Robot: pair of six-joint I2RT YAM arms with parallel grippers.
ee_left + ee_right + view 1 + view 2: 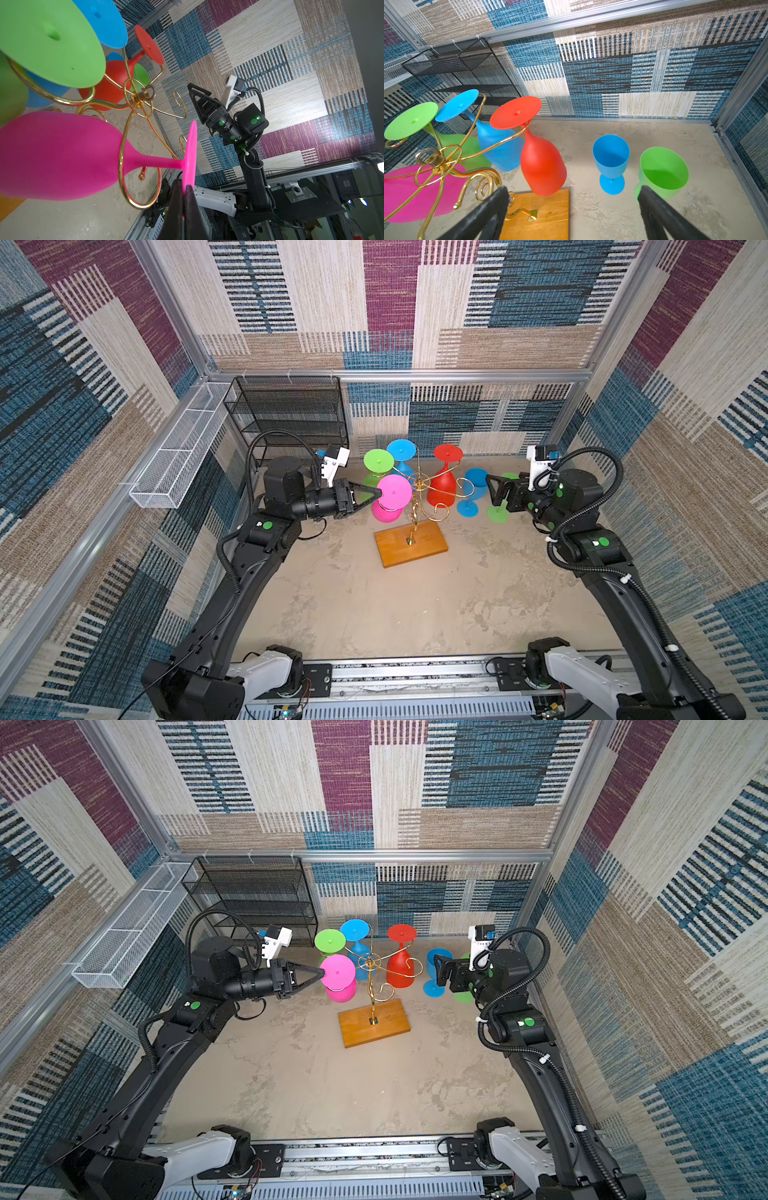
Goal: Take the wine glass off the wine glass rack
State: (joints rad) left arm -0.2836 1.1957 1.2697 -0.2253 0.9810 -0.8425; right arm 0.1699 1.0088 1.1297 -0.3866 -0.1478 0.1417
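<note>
Pink wine glass (pixel 62 153) | inverted (matte, opaque) | foot pinched by left gripper (pixel 184 193)

Patchwork woven walls (pixel 457 302) enclose a mottled beige floor (pixel 374 614); black mesh shelf (pixel 291 414) behind.

Left end effector (pixel 378 492) clamped tight; right end effector (pixel 492 490) spread wide, hovering.

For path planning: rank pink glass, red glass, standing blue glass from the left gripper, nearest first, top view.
1. pink glass: foot pinched in left gripper.
2. red glass: hanging on rack's right.
3. standing blue glass: on table, farthest right.
</note>
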